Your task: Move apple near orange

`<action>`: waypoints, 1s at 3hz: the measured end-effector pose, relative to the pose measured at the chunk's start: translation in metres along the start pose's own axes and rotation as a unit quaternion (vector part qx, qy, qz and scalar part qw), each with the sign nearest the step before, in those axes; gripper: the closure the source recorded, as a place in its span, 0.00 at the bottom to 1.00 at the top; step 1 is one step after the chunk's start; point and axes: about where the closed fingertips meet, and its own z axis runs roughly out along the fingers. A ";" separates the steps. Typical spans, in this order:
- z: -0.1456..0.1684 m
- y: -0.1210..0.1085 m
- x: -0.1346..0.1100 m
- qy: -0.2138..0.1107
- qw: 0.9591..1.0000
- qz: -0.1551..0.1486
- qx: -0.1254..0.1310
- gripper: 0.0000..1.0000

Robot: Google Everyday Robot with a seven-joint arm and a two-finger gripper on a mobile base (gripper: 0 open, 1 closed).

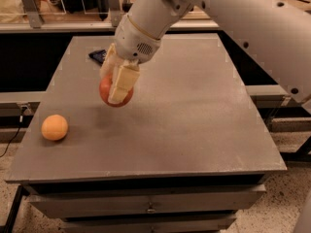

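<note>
We count one apple [104, 91], and it sits between the two fingers of the one gripper [112, 87], which hangs above the left middle of the one table [204, 130]. We count one orange [54, 127] near the front left edge. We count one small dark flat item [97, 56] at the back left, and one white robot arm [233, 18].

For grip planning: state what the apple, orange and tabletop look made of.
The apple: glossy red skin, real or plastic unclear, gripped above the tabletop by the cream, plastic-looking end effector. The orange: smooth, matte, uniform colour, possibly a replica. The tabletop: dull grey, faintly mottled, perhaps painted metal or laminate.
</note>
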 end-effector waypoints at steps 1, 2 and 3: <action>0.032 0.018 -0.036 -0.012 0.998 -0.051 -0.033 1.00; 0.070 0.028 -0.067 0.004 0.994 -0.092 -0.057 1.00; 0.072 0.028 -0.069 0.006 0.994 -0.095 -0.057 1.00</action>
